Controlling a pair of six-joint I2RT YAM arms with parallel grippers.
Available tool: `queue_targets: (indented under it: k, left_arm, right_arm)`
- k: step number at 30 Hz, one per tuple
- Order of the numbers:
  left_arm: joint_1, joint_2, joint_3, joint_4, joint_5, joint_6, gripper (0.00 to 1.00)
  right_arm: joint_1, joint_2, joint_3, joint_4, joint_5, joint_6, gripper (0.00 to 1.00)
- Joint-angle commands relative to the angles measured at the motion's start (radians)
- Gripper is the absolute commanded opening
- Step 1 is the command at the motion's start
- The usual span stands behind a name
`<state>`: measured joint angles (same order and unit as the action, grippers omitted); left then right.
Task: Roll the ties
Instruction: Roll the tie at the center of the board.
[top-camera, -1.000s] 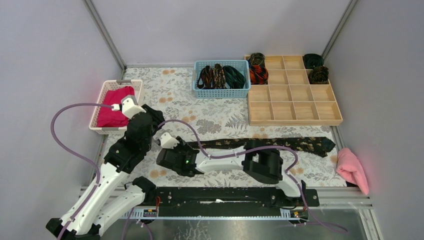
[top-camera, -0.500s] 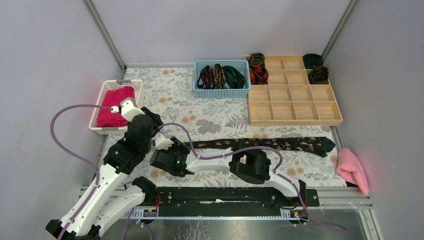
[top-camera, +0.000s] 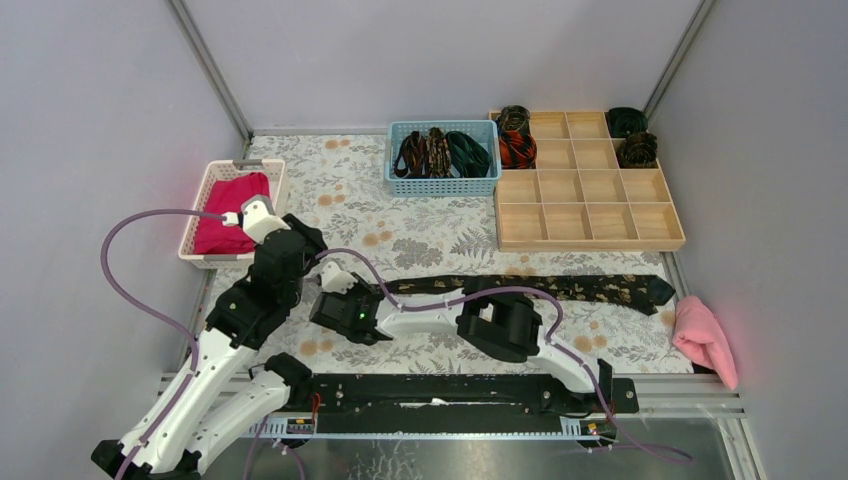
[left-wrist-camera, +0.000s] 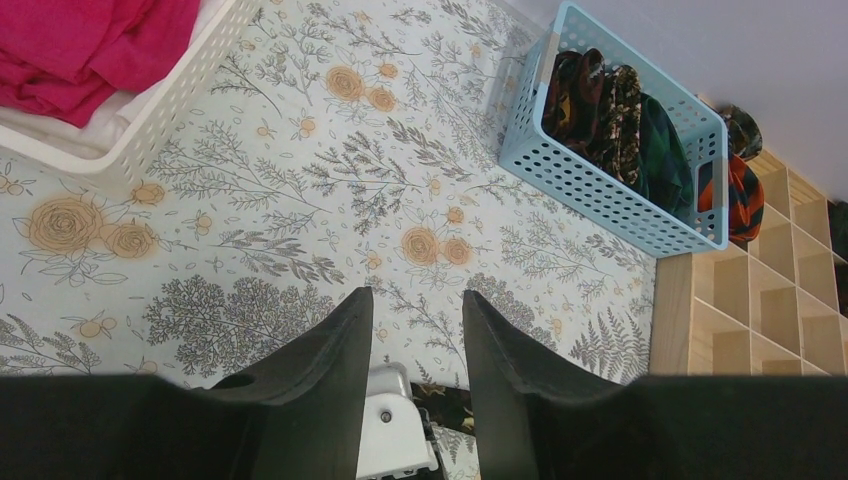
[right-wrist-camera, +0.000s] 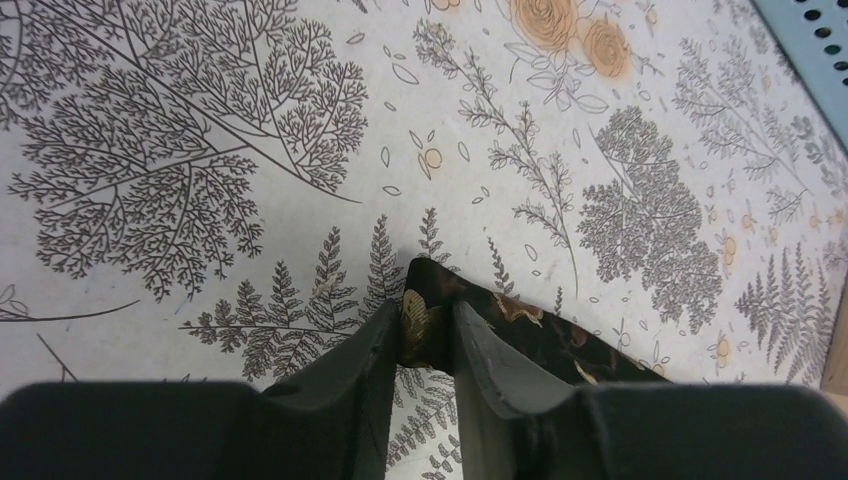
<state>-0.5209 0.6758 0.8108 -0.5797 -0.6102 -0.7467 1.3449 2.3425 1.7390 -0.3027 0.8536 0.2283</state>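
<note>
A long black tie with gold flecks (top-camera: 560, 287) lies flat across the near part of the table. Its narrow left end (right-wrist-camera: 520, 330) lies between the fingers of my right gripper (right-wrist-camera: 425, 310), which is still closing on it (top-camera: 365, 293). My left gripper (left-wrist-camera: 417, 295) hovers open just left of that spot (top-camera: 312, 255) with nothing between its fingers. Below it show the right wrist's white mount (left-wrist-camera: 395, 425) and a bit of the tie (left-wrist-camera: 445, 405). Rolled ties (top-camera: 517, 148) sit in back cells of the wooden tray (top-camera: 590, 222).
A blue basket (top-camera: 443, 183) with unrolled ties (left-wrist-camera: 610, 110) stands at the back middle. A white basket (top-camera: 268, 172) with magenta cloth is at the left. A pink towel (top-camera: 705, 335) lies at the right edge. Purple cables loop over both arms.
My right gripper has come down and is closing onto the tie's narrow end and its arm has shifted slightly left and forward. The left gripper has barely moved and opened a little.
</note>
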Motion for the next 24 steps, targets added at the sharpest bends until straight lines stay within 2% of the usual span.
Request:
queue_targets:
  k: [1,5,20,24]
  left_arm:
    - [-0.005,-0.009,0.013,0.025,0.003,0.002,0.46]
    - [-0.006,0.001,0.014,0.033,0.003,0.001,0.46]
    - [-0.005,0.024,0.079,0.081,-0.07,0.003,0.46]
    - [-0.005,0.034,0.066,0.117,-0.022,-0.001,0.46]
  right_arm:
    - [-0.038,0.029,-0.027,-0.059,-0.071,0.04,0.29]
    - [-0.057,-0.019,-0.102,-0.016,-0.171,0.102,0.25]
    - [-0.24,-0.409,-0.659,0.606,-0.666,0.287,0.21]
    - [-0.274,-0.485,-0.799,0.767,-0.738,0.317,0.21]
